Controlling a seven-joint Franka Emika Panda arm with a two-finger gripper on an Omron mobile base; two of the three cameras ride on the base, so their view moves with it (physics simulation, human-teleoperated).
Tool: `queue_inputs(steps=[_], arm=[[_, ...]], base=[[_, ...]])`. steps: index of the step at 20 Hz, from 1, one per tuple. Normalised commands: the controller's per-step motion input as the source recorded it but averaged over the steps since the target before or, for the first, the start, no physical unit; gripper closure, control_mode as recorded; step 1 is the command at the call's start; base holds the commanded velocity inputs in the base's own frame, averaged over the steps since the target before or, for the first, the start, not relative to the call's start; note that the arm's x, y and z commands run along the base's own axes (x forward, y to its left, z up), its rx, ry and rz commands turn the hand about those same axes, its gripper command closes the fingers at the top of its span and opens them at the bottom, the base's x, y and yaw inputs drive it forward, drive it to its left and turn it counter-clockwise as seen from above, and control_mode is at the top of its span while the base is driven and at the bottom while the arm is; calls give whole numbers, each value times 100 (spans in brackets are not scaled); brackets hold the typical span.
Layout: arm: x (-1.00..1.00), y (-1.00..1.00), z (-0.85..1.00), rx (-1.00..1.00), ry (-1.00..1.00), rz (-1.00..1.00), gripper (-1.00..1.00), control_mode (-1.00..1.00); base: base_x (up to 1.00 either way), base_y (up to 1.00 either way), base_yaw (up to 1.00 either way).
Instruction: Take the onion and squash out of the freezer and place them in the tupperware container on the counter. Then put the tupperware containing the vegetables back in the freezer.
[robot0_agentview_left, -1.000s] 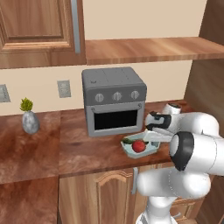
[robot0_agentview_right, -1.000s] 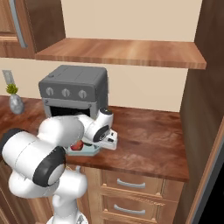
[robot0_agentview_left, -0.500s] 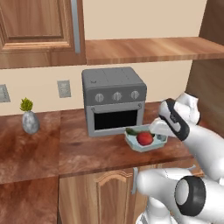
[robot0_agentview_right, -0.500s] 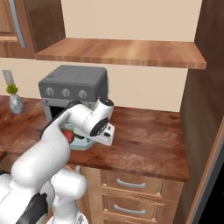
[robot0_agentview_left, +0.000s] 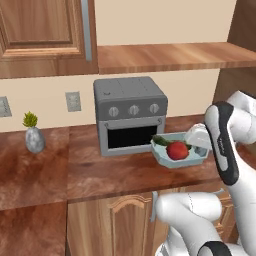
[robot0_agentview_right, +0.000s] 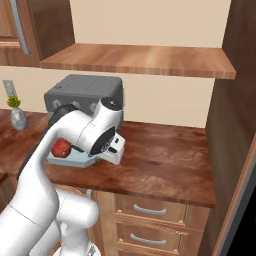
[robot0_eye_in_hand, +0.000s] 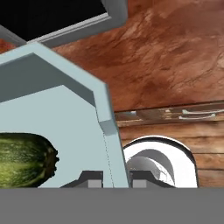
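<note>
Pinched by its rim between the gripper (robot0_eye_in_hand: 113, 183) fingers, the tupperware container (robot0_agentview_left: 165, 159) with onion (robot0_agentview_left: 177, 150) and squash (robot0_eye_in_hand: 24, 159) has risen, apparently clear of the counter (robot0_agentview_left: 110, 172), since a second ago, so carrying it to the freezer comes next.

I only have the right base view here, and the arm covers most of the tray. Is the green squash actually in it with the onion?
Observer: Yes. In the left base view the squash lies in the tray behind the onion.
Operator: Is the gripper actually holding the tray?
Observer: The hand view shows the gripper with one finger on each side of the tray's wall.
Operator: Is the tray resting on the counter?
Observer: In the left base view it appears raised above the counter, in front of the toaster oven.
</note>
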Motion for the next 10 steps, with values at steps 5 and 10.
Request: queue_inputs(steps=[5, 10], arm=[[-48, -38, 84, 0, -3, -21, 100, -100], [-62, -45, 45, 0, -3, -26, 100, -100]], base=[[0, 0, 0], [0, 0, 0]])
